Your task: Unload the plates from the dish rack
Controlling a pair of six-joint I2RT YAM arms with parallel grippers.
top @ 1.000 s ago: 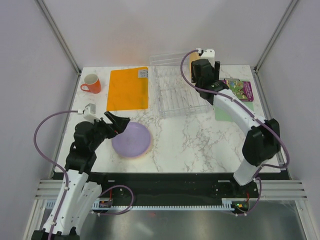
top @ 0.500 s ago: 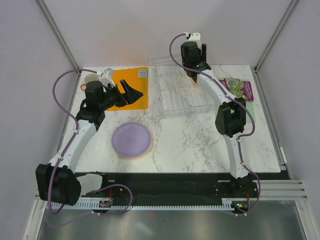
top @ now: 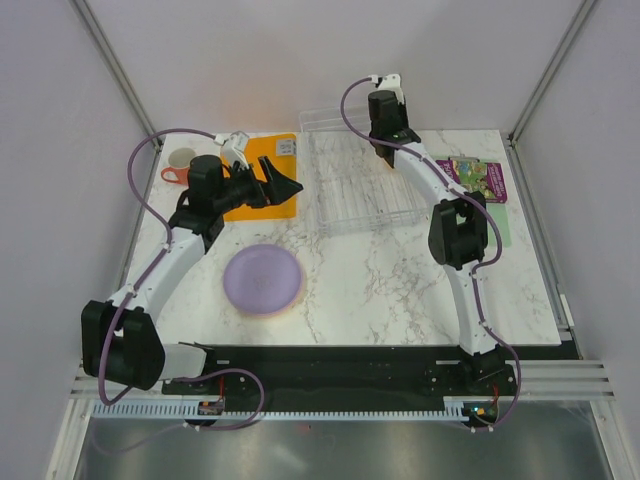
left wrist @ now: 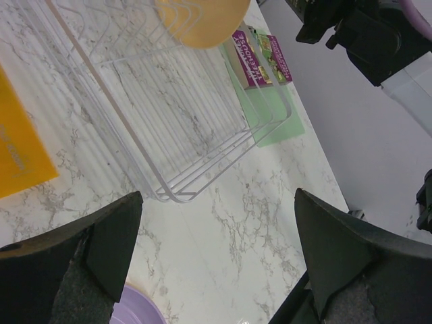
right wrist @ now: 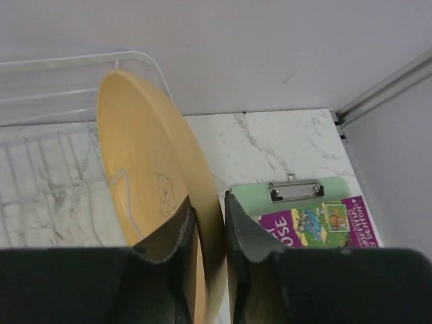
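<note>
Top external: the left gripper point(top: 287, 182) hangs spread wide over the orange mat point(top: 255, 152), just beside the dish rack point(top: 350, 195). A purple plate point(top: 262, 279) lies flat on the marble table point(top: 400, 290). The right gripper point(top: 385, 150) dips into the rack's far end.

Left wrist: both fingers point(left wrist: 101, 236) stand far apart with nothing between them. A yellow-orange plate point(left wrist: 202, 20) stands at the rack's far end.

Right wrist: the fingers point(right wrist: 250, 236) pinch that plate's rim. The plate stands on edge among the wires, with a green clipboard point(right wrist: 297, 196) lying beyond it.
</note>
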